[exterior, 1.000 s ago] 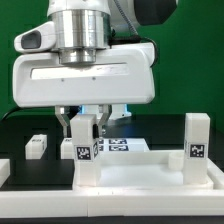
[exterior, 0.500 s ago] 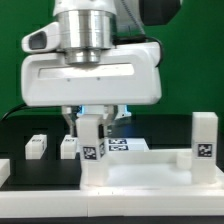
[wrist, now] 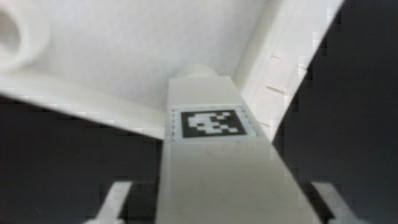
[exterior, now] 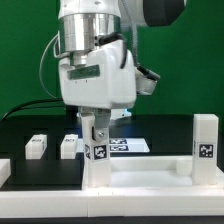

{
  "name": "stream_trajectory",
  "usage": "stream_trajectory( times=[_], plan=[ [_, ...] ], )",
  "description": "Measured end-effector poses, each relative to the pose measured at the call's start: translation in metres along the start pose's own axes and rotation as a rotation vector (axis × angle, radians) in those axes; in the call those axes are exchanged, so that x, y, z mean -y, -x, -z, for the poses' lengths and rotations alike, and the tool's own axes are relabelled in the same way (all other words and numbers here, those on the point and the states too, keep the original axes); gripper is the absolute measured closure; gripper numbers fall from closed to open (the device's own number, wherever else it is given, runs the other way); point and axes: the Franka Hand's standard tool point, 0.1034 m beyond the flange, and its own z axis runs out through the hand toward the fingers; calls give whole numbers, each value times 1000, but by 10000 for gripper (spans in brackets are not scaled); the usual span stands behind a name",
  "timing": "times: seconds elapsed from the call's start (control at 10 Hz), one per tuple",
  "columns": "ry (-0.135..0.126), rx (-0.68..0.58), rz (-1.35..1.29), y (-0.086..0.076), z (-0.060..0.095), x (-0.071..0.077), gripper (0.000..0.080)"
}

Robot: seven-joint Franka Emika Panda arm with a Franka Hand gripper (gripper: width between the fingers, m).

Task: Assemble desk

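The white desk top [exterior: 140, 176] lies flat at the front. One white tagged leg [exterior: 98, 152] stands upright at its corner on the exterior view's left, a second leg [exterior: 205, 140] at the right corner. My gripper [exterior: 95, 127] hangs straight down over the left leg, its fingers astride the leg's top. In the wrist view the leg [wrist: 217, 122] runs up between my gripper's [wrist: 222, 205] two fingers [wrist: 118, 200], with their dark pads against it on each side, so the jaws are closed on it. The desk top's rim [wrist: 285, 60] lies beyond.
Two loose white legs [exterior: 37, 146] [exterior: 68, 146] lie on the black table behind the desk top, another white part [exterior: 3, 170] at the left edge. The marker board [exterior: 128, 146] lies behind the held corner. A green backdrop closes the back.
My hand has turned about its vertical axis from broadside to side-on. The left leg and the whole desk top have shifted a little toward the exterior view's right.
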Motion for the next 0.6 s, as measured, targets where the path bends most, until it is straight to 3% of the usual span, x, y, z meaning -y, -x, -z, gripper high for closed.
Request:
stream_trajectory(
  times=[0.3,0.6],
  plan=[
    [20,24,-284,8,0,1,508],
    [20,33,-332,9,0,1,508]
  ],
)
